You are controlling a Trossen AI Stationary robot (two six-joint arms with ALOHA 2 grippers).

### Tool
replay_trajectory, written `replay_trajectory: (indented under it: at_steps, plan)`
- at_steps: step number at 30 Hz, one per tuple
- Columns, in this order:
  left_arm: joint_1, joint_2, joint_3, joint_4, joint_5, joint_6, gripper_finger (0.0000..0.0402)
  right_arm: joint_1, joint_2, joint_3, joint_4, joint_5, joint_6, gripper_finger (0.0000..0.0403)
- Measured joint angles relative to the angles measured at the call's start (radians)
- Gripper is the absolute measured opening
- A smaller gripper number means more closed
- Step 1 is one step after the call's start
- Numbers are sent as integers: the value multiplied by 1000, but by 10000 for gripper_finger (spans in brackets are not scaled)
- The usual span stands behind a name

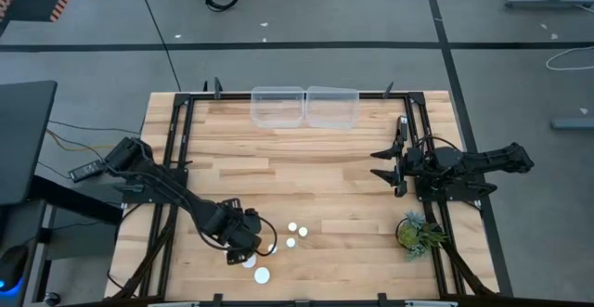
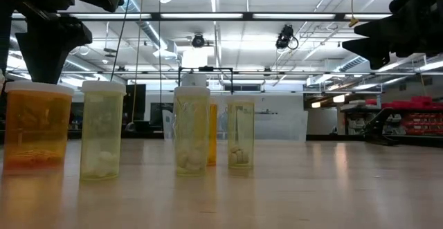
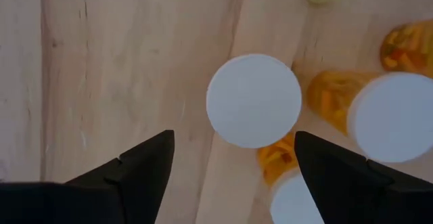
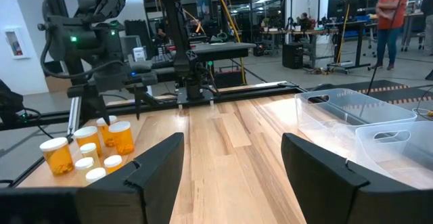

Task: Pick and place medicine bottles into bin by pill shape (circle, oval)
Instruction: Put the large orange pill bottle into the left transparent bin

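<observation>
Several orange-amber medicine bottles (image 1: 292,235) with white caps stand upright on the wooden table near its front edge. They also show in the low view (image 2: 102,129) and the right wrist view (image 4: 88,149). My left gripper (image 1: 249,245) is open and points down above the left end of the cluster. In the left wrist view its gripper (image 3: 233,163) hangs over one white cap (image 3: 254,101), a finger on either side, not touching it. My right gripper (image 1: 379,163) is open and empty at the table's right side, well away from the bottles.
Two clear plastic bins (image 1: 278,108) (image 1: 332,108) stand side by side at the far edge. They also show in the right wrist view (image 4: 352,112). A small green plant (image 1: 416,231) stands at the front right. Bare wood lies between bottles and bins. People stand in the room beyond.
</observation>
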Motion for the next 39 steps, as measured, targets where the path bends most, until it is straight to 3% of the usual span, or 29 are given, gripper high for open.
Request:
replay_trajectory:
  at_steps: [39]
  plan:
    - [32, 72, 0, 76, -20, -15, 314, 0, 0, 0, 0, 0, 0, 255]
